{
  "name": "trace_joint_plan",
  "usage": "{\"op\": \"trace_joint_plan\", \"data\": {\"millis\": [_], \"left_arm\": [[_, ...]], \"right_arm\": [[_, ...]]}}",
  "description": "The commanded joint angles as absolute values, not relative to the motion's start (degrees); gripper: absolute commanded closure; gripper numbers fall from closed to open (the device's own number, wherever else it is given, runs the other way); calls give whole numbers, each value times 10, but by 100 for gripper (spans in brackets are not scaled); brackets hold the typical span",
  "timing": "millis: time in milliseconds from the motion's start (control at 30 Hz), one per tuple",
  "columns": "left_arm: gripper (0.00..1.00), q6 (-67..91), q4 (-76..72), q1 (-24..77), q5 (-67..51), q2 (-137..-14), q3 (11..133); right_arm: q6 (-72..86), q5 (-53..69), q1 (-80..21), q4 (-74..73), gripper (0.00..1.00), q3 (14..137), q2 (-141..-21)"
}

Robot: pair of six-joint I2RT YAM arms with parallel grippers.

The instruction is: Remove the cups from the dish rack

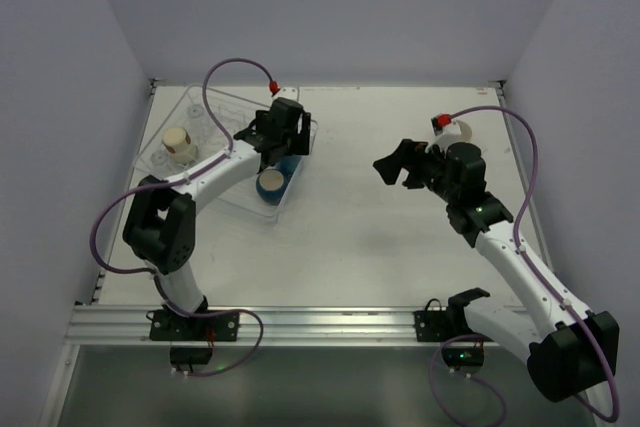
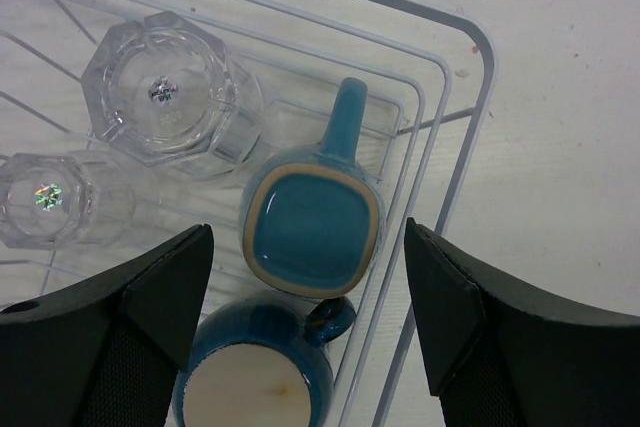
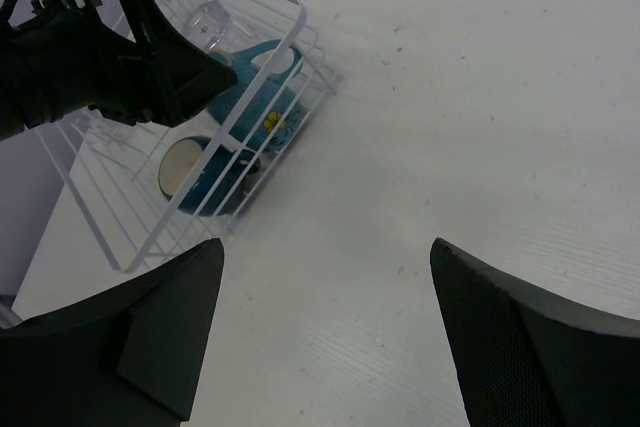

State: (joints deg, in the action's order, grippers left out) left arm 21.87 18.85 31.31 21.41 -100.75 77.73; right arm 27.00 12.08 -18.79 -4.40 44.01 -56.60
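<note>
The left gripper (image 2: pixel 308 237) has its two fingers spread wide and holds nothing. It hangs over one corner of the dish rack (image 2: pixel 480 47). Directly under the gap between the fingers sits the light blue handled cup (image 2: pixel 312 225), mouth down, with its handle pointing to 12 o'clock in the left wrist view. Just beside it at 6 o'clock is the dark blue mug (image 2: pixel 250 387), cream base up. At 10 o'clock from the handled cup stands a large clear tumbler (image 2: pixel 165 92), and at 9 o'clock a smaller clear tumbler (image 2: pixel 45 197). All four are inside the rack.

In the top view the rack lies in the 10 o'clock part of the table (image 1: pixel 400 247), and the cream cup (image 1: pixel 177 140) stands in it at 9 o'clock from the left gripper.

The right gripper (image 3: pixel 325 247) also has its fingers apart and empty. It is over bare table, well apart from the rack, at 3 o'clock from it.
</note>
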Motion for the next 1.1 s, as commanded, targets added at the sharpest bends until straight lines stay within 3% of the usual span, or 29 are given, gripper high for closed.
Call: {"op": "trace_joint_plan", "data": {"millis": [0, 433, 633, 667, 800, 1067], "left_arm": [[17, 197, 163, 316, 237, -1026, 802], [18, 166, 148, 315, 237, -1065, 812], [36, 172, 141, 314, 213, -1066, 806], [44, 171, 141, 314, 213, -1064, 805], [60, 171, 141, 313, 220, -1030, 799], [68, 167, 130, 313, 241, -923, 785]], "right_arm": [[279, 136, -192, -9, 14, 444, -562], [275, 144, -203, -18, 14, 451, -558], [268, 137, -203, -26, 14, 453, -548], [267, 136, -204, -30, 14, 456, -547], [268, 140, -204, -33, 14, 461, -547], [304, 213, -216, -5, 15, 468, -550]]}}
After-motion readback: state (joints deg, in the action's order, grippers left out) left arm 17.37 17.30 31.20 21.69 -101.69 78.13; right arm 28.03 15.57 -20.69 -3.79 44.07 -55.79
